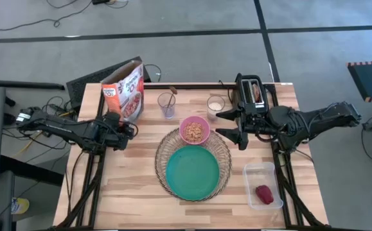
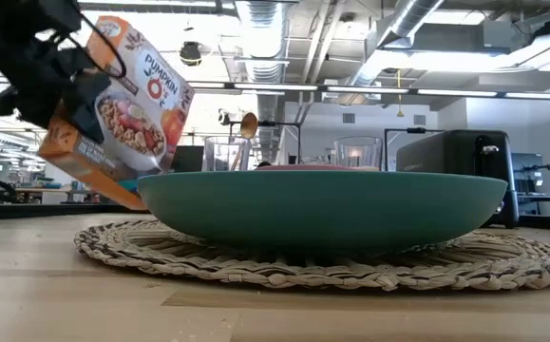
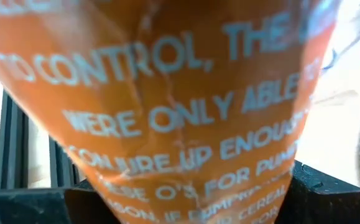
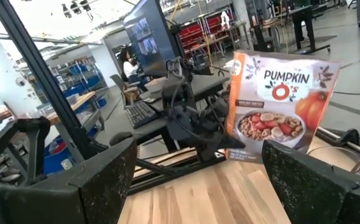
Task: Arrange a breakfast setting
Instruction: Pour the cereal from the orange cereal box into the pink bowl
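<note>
The teal plate (image 1: pixel 193 173) sits on the woven charger (image 1: pixel 165 149) mid-table, and the pink bowl (image 1: pixel 194 130) at its far rim already holds cereal. The dark red fruit (image 1: pixel 265 194) remains in the clear tub (image 1: pixel 250 173) near the right edge. The left gripper (image 1: pixel 116 130) pinches the cereal box (image 1: pixel 125 92), lifted and tilted; the right gripper (image 1: pixel 232 125) hovers spread beside the toaster (image 1: pixel 252 92).

The round teal plate (image 1: pixel 193 172) sits on the round woven charger (image 1: pixel 163 149) at frame centre, the smaller pink bowl (image 1: pixel 194 130) above it, the orange cardboard cereal box (image 1: pixel 125 90) upper left, and the clear plastic tub (image 1: pixel 255 174) lower right.
</note>
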Available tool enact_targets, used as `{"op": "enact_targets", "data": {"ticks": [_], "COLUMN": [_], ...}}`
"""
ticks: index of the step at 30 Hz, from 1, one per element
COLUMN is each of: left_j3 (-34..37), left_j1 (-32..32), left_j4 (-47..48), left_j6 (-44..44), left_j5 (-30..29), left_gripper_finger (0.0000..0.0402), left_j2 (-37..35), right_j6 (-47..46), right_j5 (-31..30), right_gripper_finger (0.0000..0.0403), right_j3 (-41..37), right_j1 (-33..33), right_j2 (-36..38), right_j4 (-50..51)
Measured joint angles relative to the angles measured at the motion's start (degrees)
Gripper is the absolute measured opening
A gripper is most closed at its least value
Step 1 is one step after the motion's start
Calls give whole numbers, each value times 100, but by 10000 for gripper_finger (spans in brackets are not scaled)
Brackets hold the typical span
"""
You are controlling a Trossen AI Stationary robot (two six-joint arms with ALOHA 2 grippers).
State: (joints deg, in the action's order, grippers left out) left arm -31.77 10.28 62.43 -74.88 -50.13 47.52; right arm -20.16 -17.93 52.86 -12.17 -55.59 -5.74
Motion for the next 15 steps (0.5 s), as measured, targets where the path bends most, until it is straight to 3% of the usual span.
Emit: {"op": "enact_targets", "data": {"ticks": [8, 15], "left_j3": [992, 1310], "left_j1": [-129, -188], "left_j4": [-601, -708], "left_j6": [-917, -1123], "left_j5": [-589, -815], "left_gripper_finger": [216, 221], "left_j2": [199, 318], "right_j6": [-239, -295], "right_j5": [-5, -9], "right_gripper_finger": [372, 372], "right_j3": [0, 0], "right_j1": [189, 183], "right_j2": [0, 0], "right_j4": [-4, -6]}}
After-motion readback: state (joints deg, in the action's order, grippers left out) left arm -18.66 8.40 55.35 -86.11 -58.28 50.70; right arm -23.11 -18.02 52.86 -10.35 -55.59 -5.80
